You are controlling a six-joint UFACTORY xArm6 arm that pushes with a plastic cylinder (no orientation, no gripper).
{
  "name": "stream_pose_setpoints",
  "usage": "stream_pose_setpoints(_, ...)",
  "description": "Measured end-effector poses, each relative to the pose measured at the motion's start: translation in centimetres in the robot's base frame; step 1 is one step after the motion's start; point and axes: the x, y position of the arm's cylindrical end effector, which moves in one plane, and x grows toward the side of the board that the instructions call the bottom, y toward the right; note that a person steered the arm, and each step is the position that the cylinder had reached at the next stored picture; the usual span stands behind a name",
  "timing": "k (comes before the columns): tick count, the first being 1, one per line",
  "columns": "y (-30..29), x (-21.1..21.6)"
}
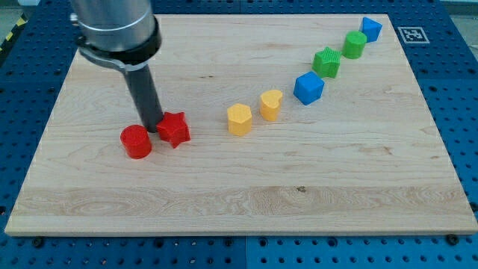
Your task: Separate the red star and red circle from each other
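on the desk (224, 209), our tip (153, 128) stands between the red circle (137, 141) on the view's left and the red star (174, 128) on its right, touching both. the yellow hexagon (239, 119) and yellow heart (271, 104) lie further right.

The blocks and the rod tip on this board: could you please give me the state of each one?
my tip: down on the board, between the two red blocks
red circle: flat, just left of my tip
red star: flat, against my tip's right
yellow hexagon: flat, apart
yellow heart: flat, apart
blue cube: flat, apart
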Motion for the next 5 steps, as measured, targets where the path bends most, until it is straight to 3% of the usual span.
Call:
stream_pose_setpoints(3, 8.2, 0.0)
stream_pose_setpoints(4, 8.1, -0.9)
stream_pose_setpoints(5, 3.0, -2.2)
